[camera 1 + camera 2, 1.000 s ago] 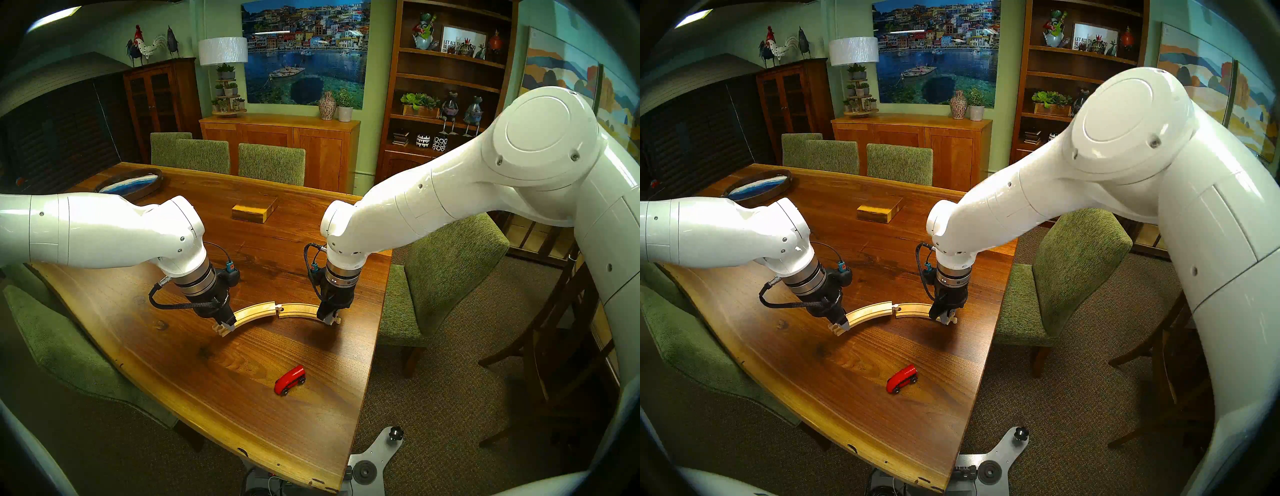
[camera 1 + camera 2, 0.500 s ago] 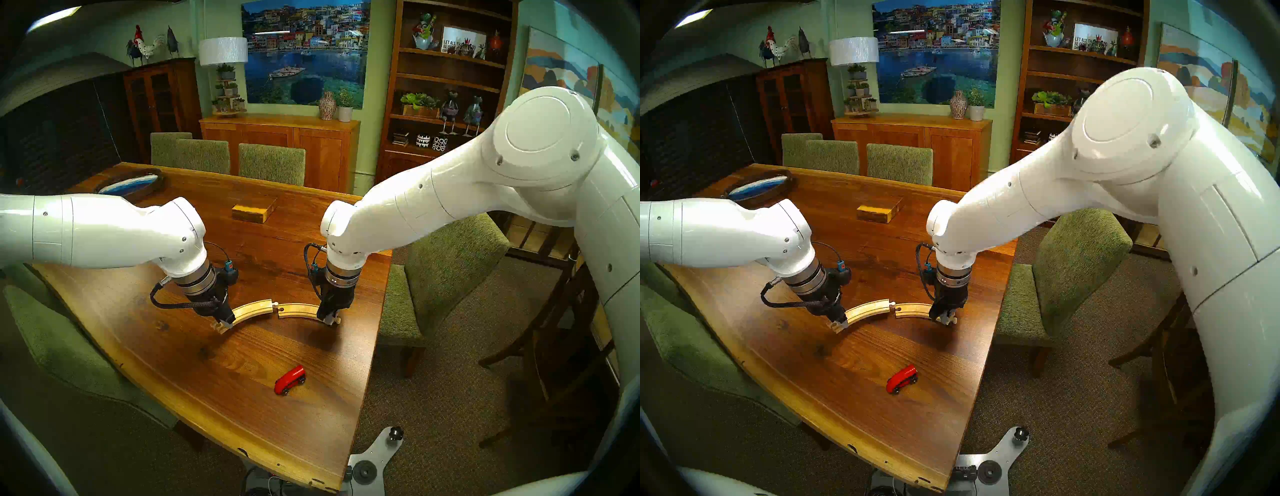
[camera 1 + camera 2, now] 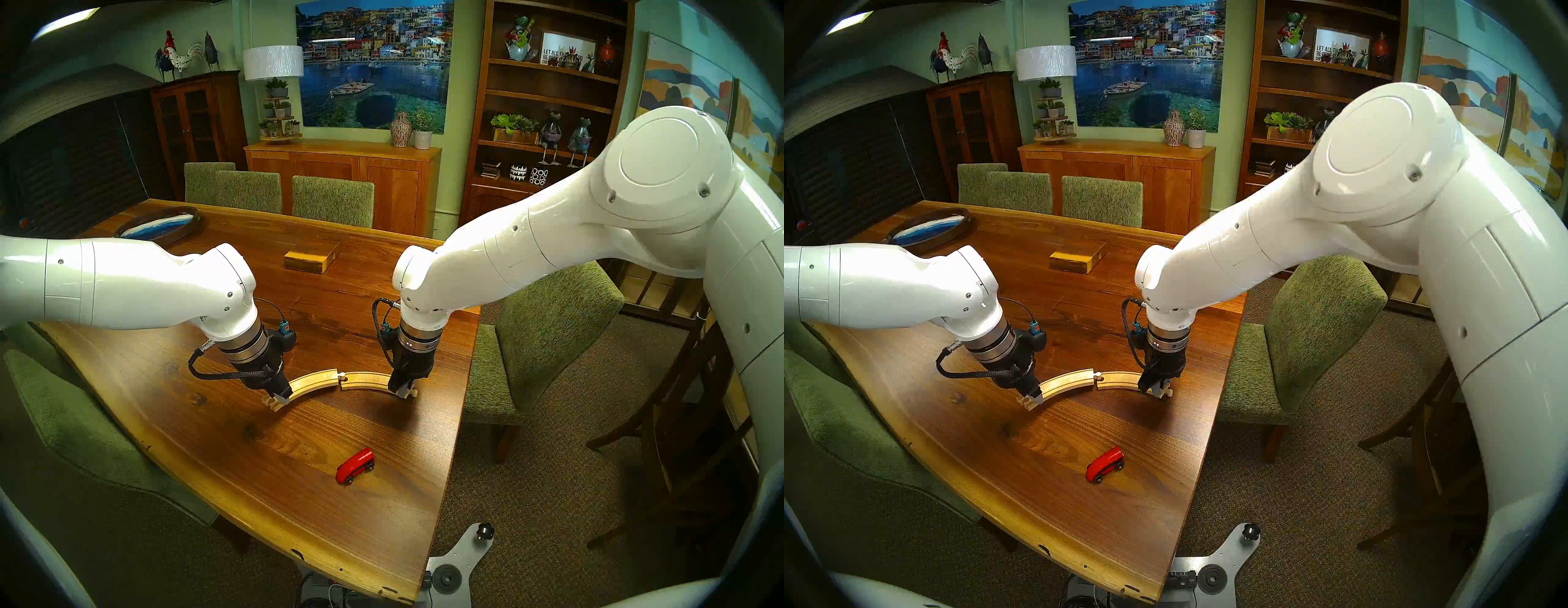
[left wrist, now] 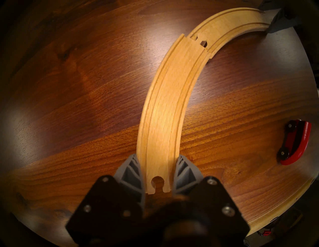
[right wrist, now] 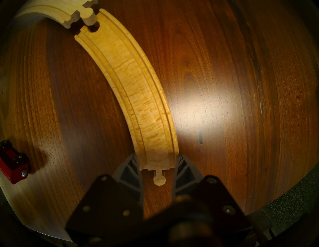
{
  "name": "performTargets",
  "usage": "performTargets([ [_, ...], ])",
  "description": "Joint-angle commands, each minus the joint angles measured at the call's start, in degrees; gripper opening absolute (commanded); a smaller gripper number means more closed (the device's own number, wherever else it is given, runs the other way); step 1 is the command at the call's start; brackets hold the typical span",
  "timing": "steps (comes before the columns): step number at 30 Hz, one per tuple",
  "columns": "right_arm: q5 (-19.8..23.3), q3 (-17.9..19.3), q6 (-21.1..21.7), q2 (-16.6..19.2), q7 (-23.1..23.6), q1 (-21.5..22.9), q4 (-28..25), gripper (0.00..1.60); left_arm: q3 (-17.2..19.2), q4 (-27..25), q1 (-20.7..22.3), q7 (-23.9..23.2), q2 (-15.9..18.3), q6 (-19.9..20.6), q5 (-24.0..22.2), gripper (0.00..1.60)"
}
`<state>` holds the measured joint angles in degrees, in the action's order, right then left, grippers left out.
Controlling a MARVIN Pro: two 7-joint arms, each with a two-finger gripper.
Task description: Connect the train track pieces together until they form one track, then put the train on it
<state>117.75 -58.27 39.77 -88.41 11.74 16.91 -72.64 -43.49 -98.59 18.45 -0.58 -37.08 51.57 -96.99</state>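
Warm dim light, table (image 5: 195, 103) glare, dark fisheye rims.

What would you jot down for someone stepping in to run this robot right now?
Left gripper: shut on the left track piece, at its socket end.
Right gripper: shut on the right track piece, at its peg end.
Both pieces are held end to end, the left one slightly higher; the left piece's peg is at the right piece's socket, not seated.
Left: seat the joint, then set the red train on the track.

On your bench (image 3: 254, 467): a rectangular wooden block (image 3: 312, 259) at the far middle and a round dark tray (image 3: 159, 227) far left; green chairs (image 3: 333, 199) surround it
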Motion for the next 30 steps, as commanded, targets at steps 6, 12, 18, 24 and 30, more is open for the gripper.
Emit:
performTargets([
  [6,0.0,-0.1,0.2,-0.1,-0.1,-0.1,-0.1,0.00,1.1,0.4,0.9,0.3,-1.3,-0.2,-0.1,0.00],
  [12,0.0,-0.1,0.2,-0.1,-0.1,-0.1,-0.1,0.00,1.0,0.6,0.6,0.8,-1.6,-0.3,-0.5,0.00],
  [18,0.0,-0.1,0.2,-0.1,-0.1,-0.1,-0.1,0.00,1.2,0.1,0.6,1.4,-1.7,-0.6,-0.7,0.00],
  [24,0.0,-0.1,0.2,-0.1,-0.1,-0.1,-0.1,0.00,1.1,0.1,0.4,1.9,-1.7,-0.7,-1.0,0.00],
  [30,0.0,-0.1,0.2,-0.1,-0.1,-0.1,-0.1,0.00,0.9,-0.3,0.1,2.3,-1.6,-0.7,-1.2,0.00],
])
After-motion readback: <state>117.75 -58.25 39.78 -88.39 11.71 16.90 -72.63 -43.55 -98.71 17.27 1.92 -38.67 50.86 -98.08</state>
